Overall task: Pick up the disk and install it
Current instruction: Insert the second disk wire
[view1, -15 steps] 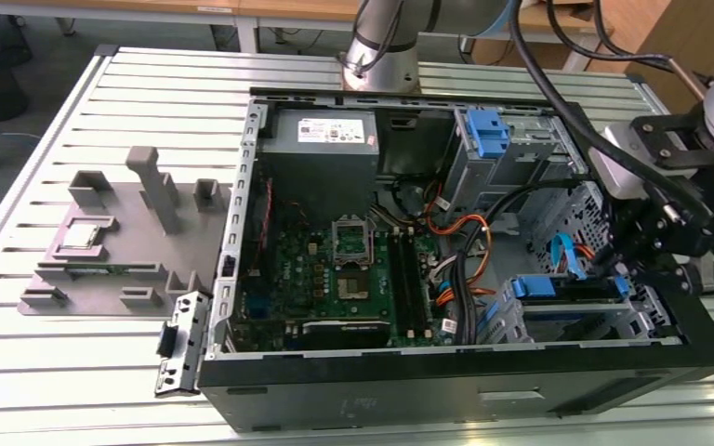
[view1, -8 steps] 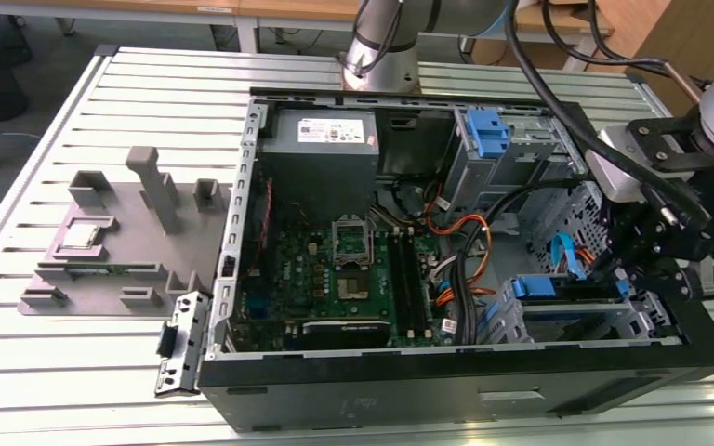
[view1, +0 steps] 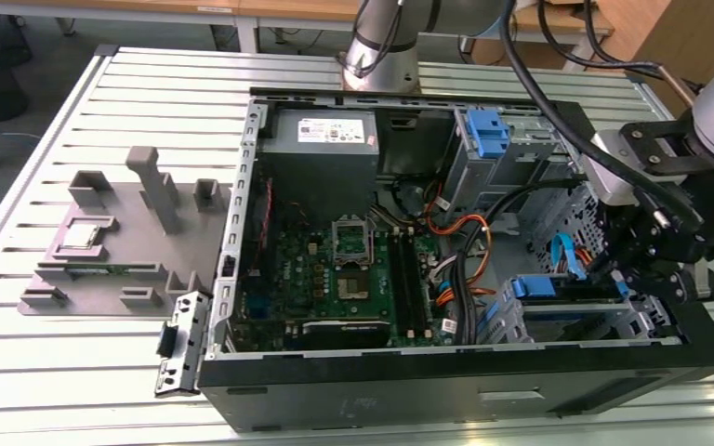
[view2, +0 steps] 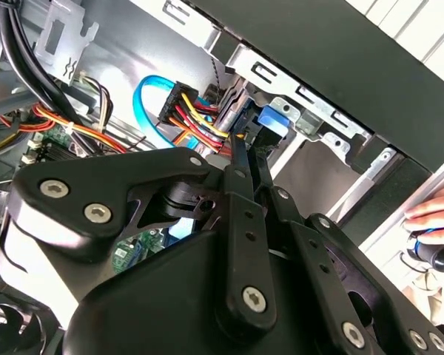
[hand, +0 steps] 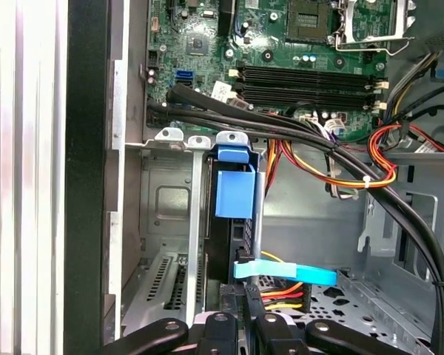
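Gripper (hand: 246,292) is reaching down inside the open computer case (view1: 456,372), its 2 thin fingers (view2: 240,159) pinched together on the edge of the disk (hand: 237,222). The disk is standing on edge in the metal drive bay (hand: 170,222) at the case's front corner, blue carrier tab up. Orange and yellow cables (hand: 340,174) are running just beside it, motherboard (hand: 296,52) beyond. A person's hand (view2: 433,214) is resting outside the case.

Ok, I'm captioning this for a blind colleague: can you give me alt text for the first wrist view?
The end effector sits at the edge of a disk in a blue carrier, which stands on edge in a metal drive bay of an open computer case. Beyond are a green motherboard, black cables and red, yellow and orange wires, with a light blue cable crossing near the disk.
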`<state>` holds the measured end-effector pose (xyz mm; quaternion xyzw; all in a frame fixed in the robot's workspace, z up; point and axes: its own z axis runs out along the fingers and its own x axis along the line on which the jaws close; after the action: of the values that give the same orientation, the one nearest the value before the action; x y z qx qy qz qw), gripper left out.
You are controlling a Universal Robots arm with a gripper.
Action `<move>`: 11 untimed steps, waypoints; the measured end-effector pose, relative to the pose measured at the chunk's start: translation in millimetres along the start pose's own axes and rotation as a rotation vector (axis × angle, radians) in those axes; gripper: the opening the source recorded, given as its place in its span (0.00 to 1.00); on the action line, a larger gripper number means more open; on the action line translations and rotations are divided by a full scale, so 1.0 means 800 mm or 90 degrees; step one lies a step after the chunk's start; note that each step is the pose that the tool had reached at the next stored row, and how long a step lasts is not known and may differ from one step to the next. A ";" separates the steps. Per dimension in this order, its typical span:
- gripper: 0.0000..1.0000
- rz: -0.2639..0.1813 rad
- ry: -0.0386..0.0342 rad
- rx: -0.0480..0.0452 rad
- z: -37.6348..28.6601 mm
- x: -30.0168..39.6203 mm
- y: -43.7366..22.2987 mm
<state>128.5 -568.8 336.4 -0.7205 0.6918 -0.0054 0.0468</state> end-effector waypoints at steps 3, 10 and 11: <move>0.16 0.000 0.0005 0.0000 0.0004 0.0001 0.0001; 0.16 0.000 0.0006 0.0000 0.0006 0.0001 0.0002; 0.17 0.000 0.0006 -0.0001 0.0006 0.0001 0.0002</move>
<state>128.4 -568.9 335.9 -0.7205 0.6918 -0.0058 0.0464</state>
